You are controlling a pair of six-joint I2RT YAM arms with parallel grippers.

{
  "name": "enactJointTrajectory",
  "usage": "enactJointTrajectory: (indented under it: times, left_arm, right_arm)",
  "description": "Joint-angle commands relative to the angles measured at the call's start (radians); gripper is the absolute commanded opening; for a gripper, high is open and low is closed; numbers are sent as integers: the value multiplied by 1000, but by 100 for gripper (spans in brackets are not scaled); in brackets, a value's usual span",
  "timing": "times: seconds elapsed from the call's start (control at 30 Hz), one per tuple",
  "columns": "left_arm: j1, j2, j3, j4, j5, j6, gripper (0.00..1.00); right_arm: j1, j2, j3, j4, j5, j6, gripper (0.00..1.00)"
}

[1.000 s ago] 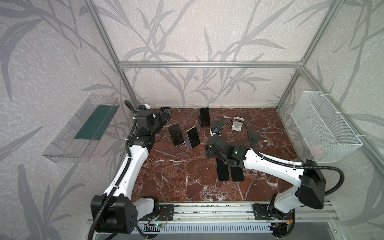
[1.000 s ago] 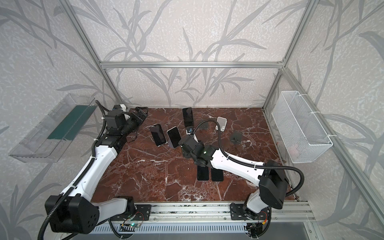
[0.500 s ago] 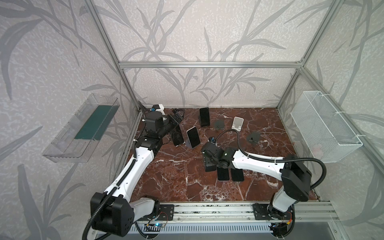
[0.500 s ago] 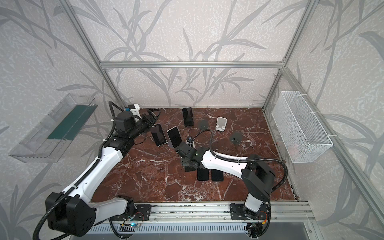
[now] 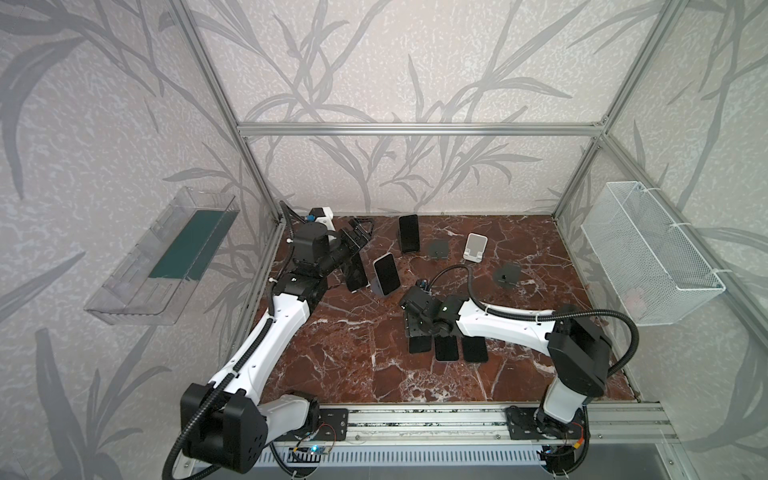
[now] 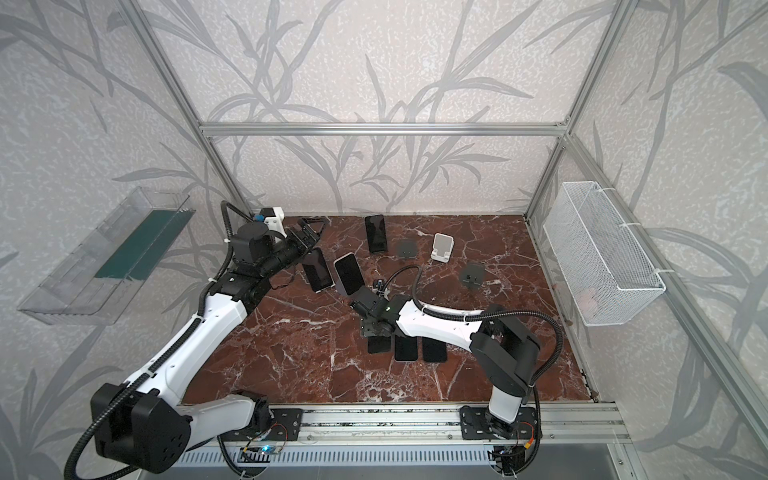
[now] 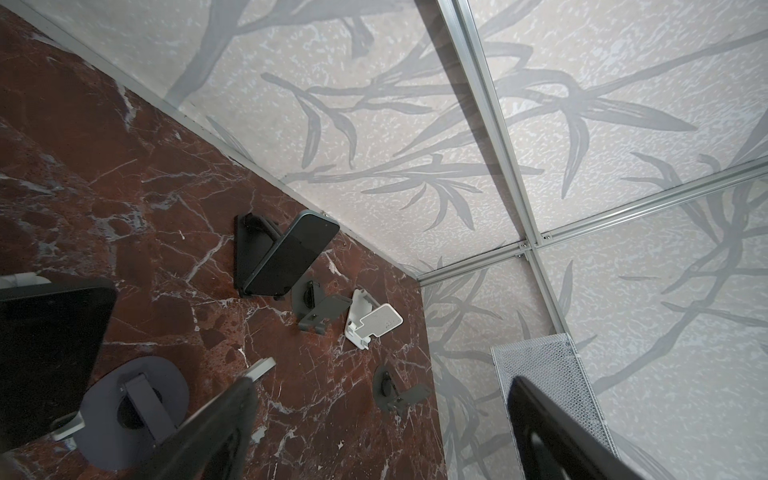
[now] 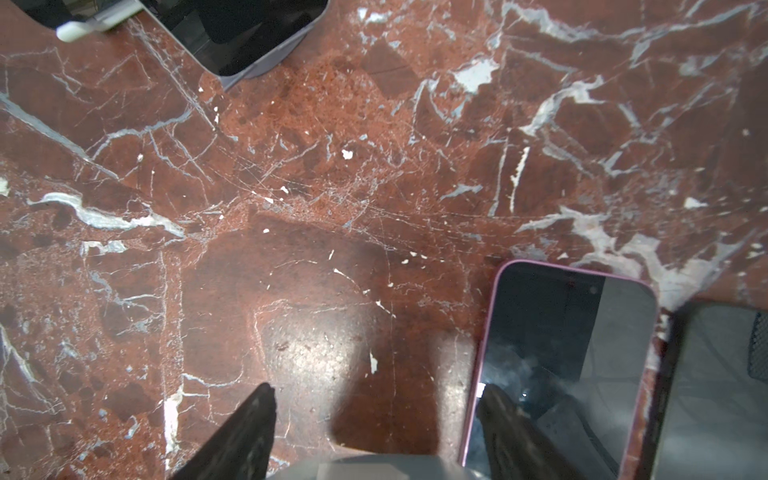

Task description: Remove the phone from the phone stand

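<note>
Three phones lean on stands in both top views: a dark one and a white-edged one at the left, and a third on its black phone stand at the back. My left gripper hangs open and empty just behind the dark phone; in the left wrist view its gripper faces the back phone from a distance. My right gripper holds a phone just over bare marble, one finger beside a pink-edged phone lying flat.
Two phones lie flat side by side near the front. Empty stands sit at the back right: a grey one, a white one and a dark one. A wire basket hangs on the right wall and a clear tray on the left.
My left gripper swung from the back-left corner rightward, up to the phones on stands. My right gripper drew toward the front, and a third phone, still in its grip, is now coming down beside the earlier two.
</note>
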Motion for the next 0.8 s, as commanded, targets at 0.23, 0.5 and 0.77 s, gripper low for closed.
enactJointTrajectory:
  times: [0.23,0.5,0.77]
  left_arm:
    - [-25,17,18,41,27,10,94]
    - [-30,38,38,55,83,20,94]
    - [-35,53,35,60,86,17,94]
  right_arm:
    - [6,93,29,29,-65,35,59]
    - [6,138,42,41,-88,45,60]
    - [6,154,28,23,-73,53,62]
